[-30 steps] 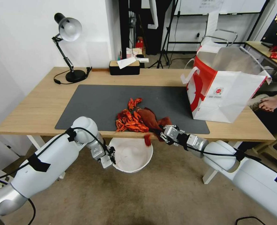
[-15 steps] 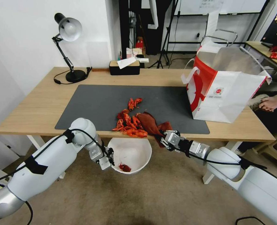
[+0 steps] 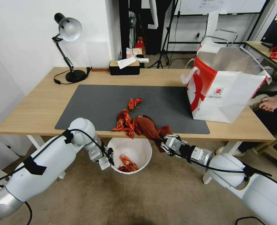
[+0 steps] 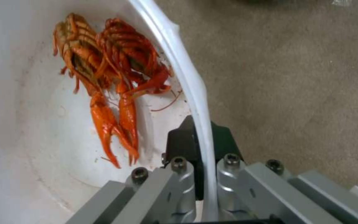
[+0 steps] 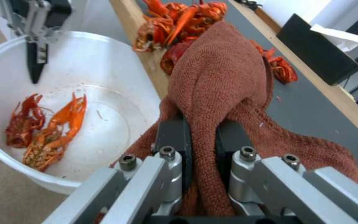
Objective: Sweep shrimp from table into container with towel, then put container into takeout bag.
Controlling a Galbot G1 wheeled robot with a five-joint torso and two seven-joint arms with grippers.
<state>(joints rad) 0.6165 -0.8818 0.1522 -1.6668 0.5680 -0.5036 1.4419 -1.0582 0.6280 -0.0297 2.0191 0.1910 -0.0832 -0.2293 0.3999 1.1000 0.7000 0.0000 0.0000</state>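
the shrimp (image 3: 126, 120) lie in a loose pile on the dark mat (image 3: 94, 103) at the near edge of the table (image 3: 35, 109), with a couple of pieces a little farther back; a few more (image 3: 127, 163) already sit in the bottom of the container (image 3: 144, 149). we hold that white container just below the table's near edge, under the pile, with our left gripper (image 3: 109, 157) pinched on its left rim, one finger inside the wall and one outside. the towel (image 3: 149, 126) lies bunched on the mat just right of the pile, touching it, and hangs over the table edge, where our right gripper (image 3: 164, 144) is clamped around a fold of it. the takeout bag (image 3: 219, 87) stands upright and open on the right part of the table, well apart from the pile. at the far side we see a desk lamp (image 3: 68, 47) on the left and a black tissue box (image 3: 124, 67) near the middle.
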